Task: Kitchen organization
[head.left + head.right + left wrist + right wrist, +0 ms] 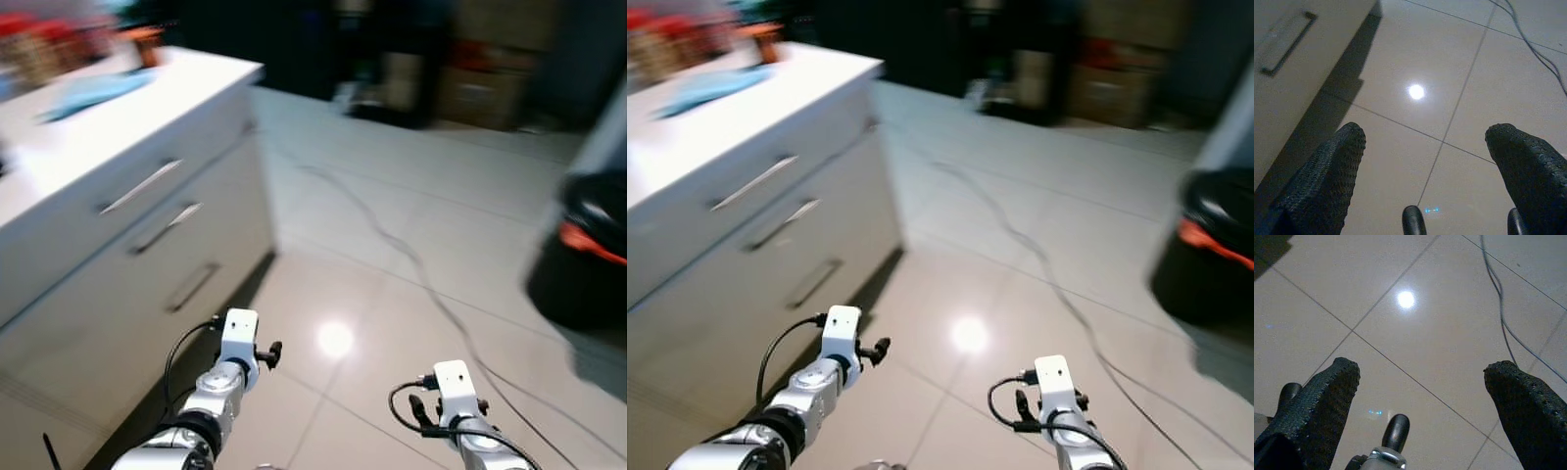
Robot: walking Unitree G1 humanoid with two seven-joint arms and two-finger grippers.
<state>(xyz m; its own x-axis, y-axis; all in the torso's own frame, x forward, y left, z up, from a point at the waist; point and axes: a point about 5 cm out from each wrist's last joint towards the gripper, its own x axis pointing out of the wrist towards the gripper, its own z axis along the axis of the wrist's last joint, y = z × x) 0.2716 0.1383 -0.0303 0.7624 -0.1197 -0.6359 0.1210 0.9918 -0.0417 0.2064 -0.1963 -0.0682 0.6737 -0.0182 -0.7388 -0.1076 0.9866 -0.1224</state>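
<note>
Left eye view: three cabinet handles (pixel 140 186), two wide-open, empty grippers, left (pixel 1422 161) and right (pixel 1420 396).

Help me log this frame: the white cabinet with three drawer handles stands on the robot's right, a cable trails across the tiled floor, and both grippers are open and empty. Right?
Not quite. The white cabinet stands on the robot's left, as the left eye view shows. The rest holds: a cable trails across the tiled floor, and the left gripper and right gripper are open and empty.

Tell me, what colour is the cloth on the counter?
Light blue cloth, blurred, clearest in the left eye view.
</note>
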